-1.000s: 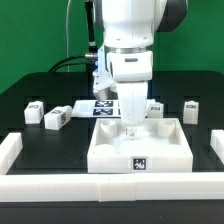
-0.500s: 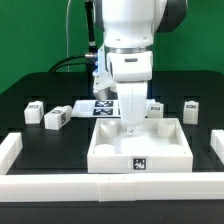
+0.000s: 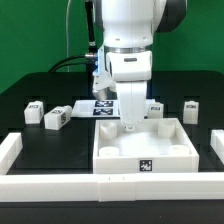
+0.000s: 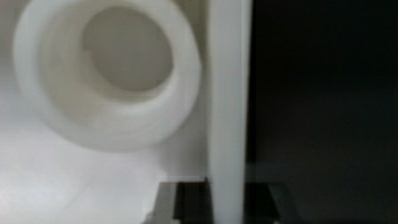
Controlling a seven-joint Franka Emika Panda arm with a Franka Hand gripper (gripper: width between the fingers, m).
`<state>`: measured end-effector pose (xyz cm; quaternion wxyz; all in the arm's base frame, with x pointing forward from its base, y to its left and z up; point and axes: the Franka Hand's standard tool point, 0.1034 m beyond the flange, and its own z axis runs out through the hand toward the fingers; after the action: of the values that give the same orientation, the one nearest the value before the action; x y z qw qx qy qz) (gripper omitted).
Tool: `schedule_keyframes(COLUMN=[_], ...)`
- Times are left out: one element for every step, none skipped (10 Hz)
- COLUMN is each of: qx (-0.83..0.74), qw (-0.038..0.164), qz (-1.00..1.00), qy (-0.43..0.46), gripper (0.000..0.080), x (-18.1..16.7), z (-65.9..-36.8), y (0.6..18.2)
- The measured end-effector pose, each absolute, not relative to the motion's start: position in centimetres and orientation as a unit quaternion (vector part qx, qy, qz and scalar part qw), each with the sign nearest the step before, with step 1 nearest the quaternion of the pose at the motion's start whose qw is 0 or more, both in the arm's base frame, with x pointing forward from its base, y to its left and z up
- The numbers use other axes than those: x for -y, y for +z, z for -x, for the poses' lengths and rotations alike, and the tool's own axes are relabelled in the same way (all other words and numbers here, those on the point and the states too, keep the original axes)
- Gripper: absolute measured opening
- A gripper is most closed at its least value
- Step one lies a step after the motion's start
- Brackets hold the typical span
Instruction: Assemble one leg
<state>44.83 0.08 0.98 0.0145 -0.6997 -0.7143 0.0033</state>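
On the black table [image 3: 60, 150], at two o'clock from the gripper [image 3: 128, 126] in the exterior view, the nearest leg [image 3: 155, 108] stands loose just behind the panel [image 3: 115, 165]. A second leg [image 3: 190, 110] sits farther out toward three o'clock. A third leg [image 3: 55, 120] and a fourth leg [image 3: 33, 112] lie near nine o'clock, with the marker board [image 3: 85, 108] at ten. The jaws are clamped on the panel's far wall [image 4: 228, 100], beside a round socket [image 4: 116, 70].
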Motion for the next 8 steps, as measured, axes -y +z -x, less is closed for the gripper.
schedule_keyframes(qx=[0.714, 0.714, 0.71, 0.701, 0.701, 0.702, 0.705, 0.707], qw=[0.015, 0.015, 0.014, 0.013, 0.011, 0.009, 0.008, 0.008], qz=[0.7, 0.7, 0.704, 0.713, 0.713, 0.712, 0.709, 0.707], qy=[0.003, 0.003, 0.003, -0.003, -0.008, -0.01, -0.014, -0.017], gripper=[0.0057, 0.0057, 0.0057, 0.0057, 0.0057, 0.0057, 0.0057, 0.0057], x=[-0.1, -0.1, -0.3, -1.6, -2.5, -3.1, -3.8, -4.3], z=[-44.8, -44.8, -45.0, -46.0, -46.8, -47.3, -48.0, -48.4], y=[1.0, 1.0, 1.0, 1.0, 1.0, 1.0, 1.0, 1.0])
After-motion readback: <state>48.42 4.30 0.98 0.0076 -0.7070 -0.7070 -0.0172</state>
